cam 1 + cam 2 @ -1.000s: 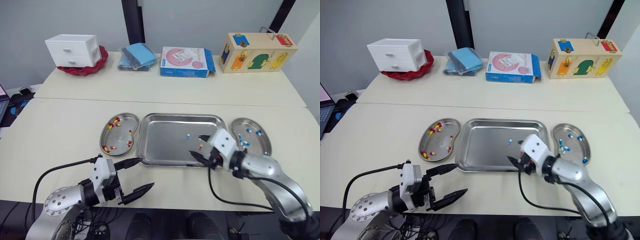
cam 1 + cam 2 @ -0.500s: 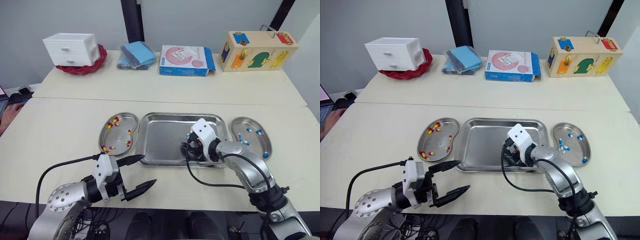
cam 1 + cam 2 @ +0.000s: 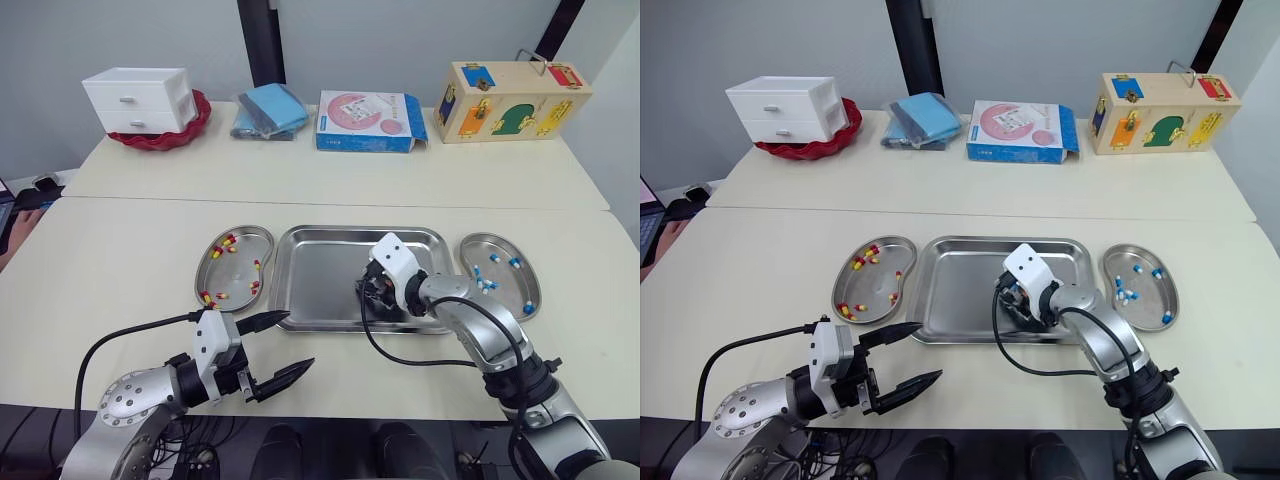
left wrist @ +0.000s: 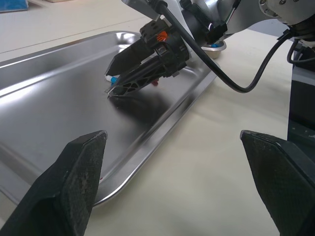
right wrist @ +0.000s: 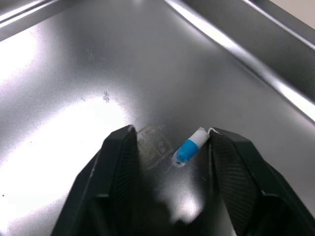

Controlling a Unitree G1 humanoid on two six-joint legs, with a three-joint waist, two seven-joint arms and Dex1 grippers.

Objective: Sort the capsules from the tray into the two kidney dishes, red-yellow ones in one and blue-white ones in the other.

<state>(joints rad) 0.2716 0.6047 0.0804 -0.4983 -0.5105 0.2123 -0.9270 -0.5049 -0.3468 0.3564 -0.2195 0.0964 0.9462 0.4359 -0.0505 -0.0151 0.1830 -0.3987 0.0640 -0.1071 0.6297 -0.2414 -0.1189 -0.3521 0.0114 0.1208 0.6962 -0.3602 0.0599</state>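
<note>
The steel tray (image 3: pixel 320 260) lies at mid table. Down inside it my right gripper (image 3: pixel 367 290) stands open with its tips on the tray floor. Between its fingers (image 5: pixel 123 147) lies a blue-white capsule (image 5: pixel 191 145), touching one of them. The left wrist view shows that capsule (image 4: pixel 112 78) at the right gripper's tips, and a small red piece (image 4: pixel 155 82) beneath the gripper. The left kidney dish (image 3: pixel 243 240) holds several red-yellow capsules (image 3: pixel 230 242). The right kidney dish (image 3: pixel 490 250) holds several blue-white ones (image 3: pixel 482 281). My left gripper (image 3: pixel 282 346) hangs open near the table's front edge, holding nothing.
Along the back of the table stand a white drawer box (image 3: pixel 139 100) in a red bowl, folded blue cloths (image 3: pixel 268 108), a pink-and-blue box (image 3: pixel 368 120) and a wooden puzzle box (image 3: pixel 512 100). A black cable (image 3: pixel 410 355) loops from my right arm over the table front.
My right gripper has moved left into the tray and come down around the blue-white capsule. My left gripper has hardly moved.
</note>
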